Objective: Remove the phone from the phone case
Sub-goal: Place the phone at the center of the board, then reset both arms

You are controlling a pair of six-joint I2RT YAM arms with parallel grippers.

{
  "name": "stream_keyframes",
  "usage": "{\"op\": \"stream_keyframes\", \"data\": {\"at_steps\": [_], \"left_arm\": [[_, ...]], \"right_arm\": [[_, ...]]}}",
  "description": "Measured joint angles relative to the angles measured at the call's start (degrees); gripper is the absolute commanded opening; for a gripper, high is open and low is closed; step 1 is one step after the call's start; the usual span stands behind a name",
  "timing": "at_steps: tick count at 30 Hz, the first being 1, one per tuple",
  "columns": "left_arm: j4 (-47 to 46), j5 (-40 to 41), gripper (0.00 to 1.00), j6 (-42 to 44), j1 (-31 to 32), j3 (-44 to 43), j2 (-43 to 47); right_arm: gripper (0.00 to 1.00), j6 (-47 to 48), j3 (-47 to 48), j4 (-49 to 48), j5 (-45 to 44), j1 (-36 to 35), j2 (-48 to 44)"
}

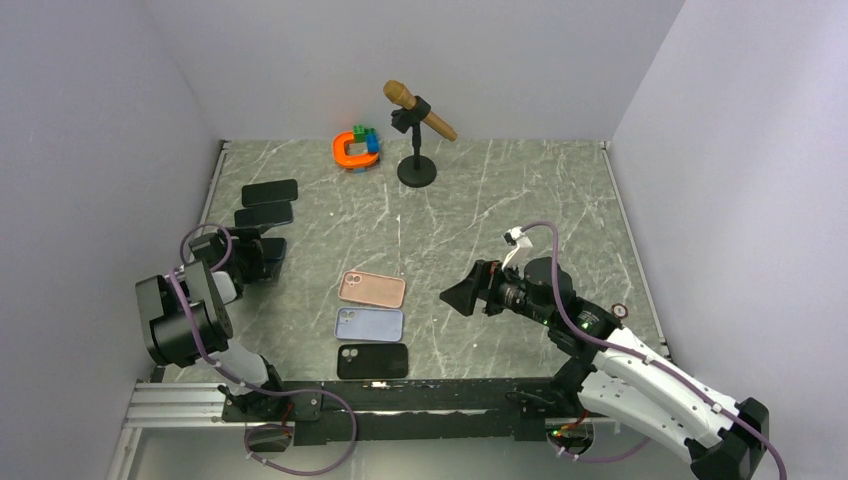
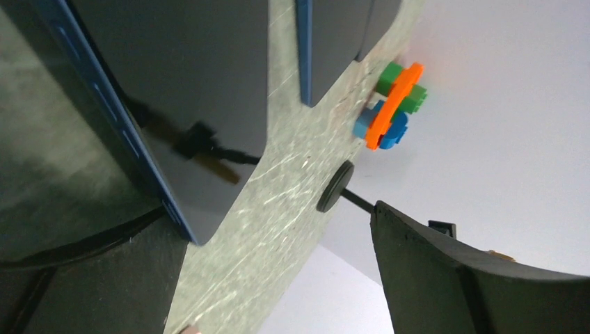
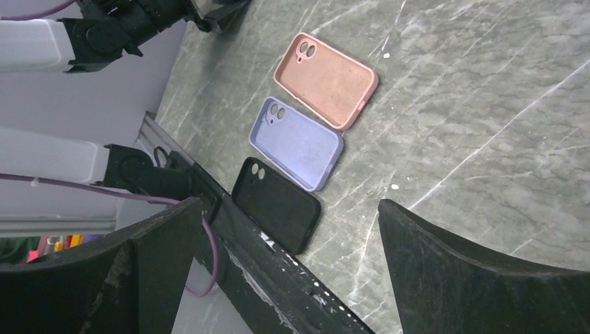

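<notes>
Both tools gape wide — left tool over the bare phone, left of the pink case; right tool hovers to its right. We'd lift left straight up, no dragging.

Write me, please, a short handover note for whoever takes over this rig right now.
Left gripper: jaws open, empty, low over the nearest of three dark flat phones along the left side.
Right gripper: jaws open, empty, right of the cases.
Pink soft phone case and lilac soft case look empty; black soft case unclear.
Left to do: check the black one.
</notes>
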State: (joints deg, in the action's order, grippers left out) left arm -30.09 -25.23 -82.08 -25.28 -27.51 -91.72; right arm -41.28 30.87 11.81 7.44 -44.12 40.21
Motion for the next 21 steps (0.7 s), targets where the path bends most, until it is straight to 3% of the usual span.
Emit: {"op": "stream_keyframes", "data": {"at_steps": [4, 15, 21], "left_arm": [[10.0, -0.9, 0.99, 1.3, 0.2, -2.4, 1.8], [16.2, -4.7, 0.99, 2.9, 2.3, -3.7, 2.5], [24.9, -2.2, 0.99, 14.1, 13.5, -4.2, 13.8]], "right_arm": [[1.00, -1.2, 0.0, 0.0, -0.7, -0.2, -1.3], [1.00, -4.3, -0.6, -0.3, -2.0, -0.2, -4.7], [1.00, -6.4, -0.8, 3.1, -9.1, -0.2, -8.8]]}}
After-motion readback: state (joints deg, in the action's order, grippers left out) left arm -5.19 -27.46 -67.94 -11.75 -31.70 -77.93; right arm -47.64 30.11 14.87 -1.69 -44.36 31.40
